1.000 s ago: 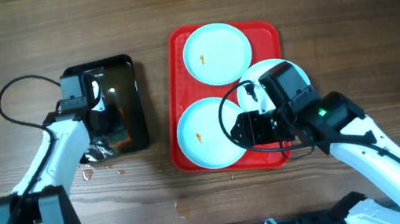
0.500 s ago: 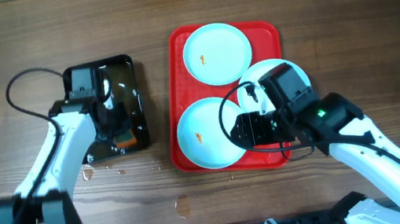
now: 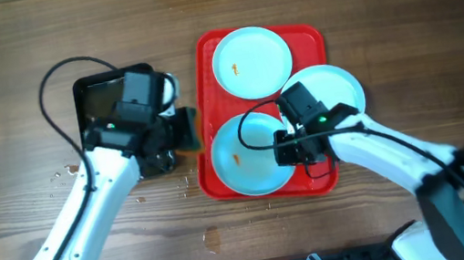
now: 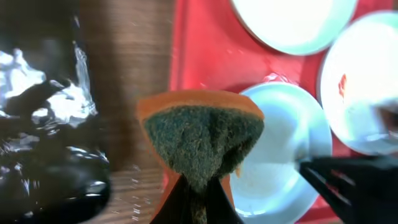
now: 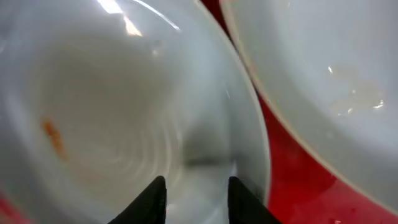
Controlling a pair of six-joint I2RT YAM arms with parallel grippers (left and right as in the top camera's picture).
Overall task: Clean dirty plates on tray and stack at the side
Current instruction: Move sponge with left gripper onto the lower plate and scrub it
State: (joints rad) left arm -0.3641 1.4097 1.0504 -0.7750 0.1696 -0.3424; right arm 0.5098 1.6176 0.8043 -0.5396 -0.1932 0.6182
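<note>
Three pale blue plates lie on the red tray: a far one with an orange smear, a right one, and a front one with an orange smear. My left gripper is shut on a green and orange sponge and holds it above the tray's left edge, beside the front plate. My right gripper hovers close over the front plate's right side. Its fingers are a little apart with nothing between them. The right plate lies beside it.
A black tray with water in it stands left of the red tray and shows in the left wrist view. Water drops dot the wood near it and in front. Bare wood tabletop lies right of the red tray.
My left gripper has lifted the sponge out of the black tray and moved right to the red tray's left edge. My right gripper has come down over the front plate.
</note>
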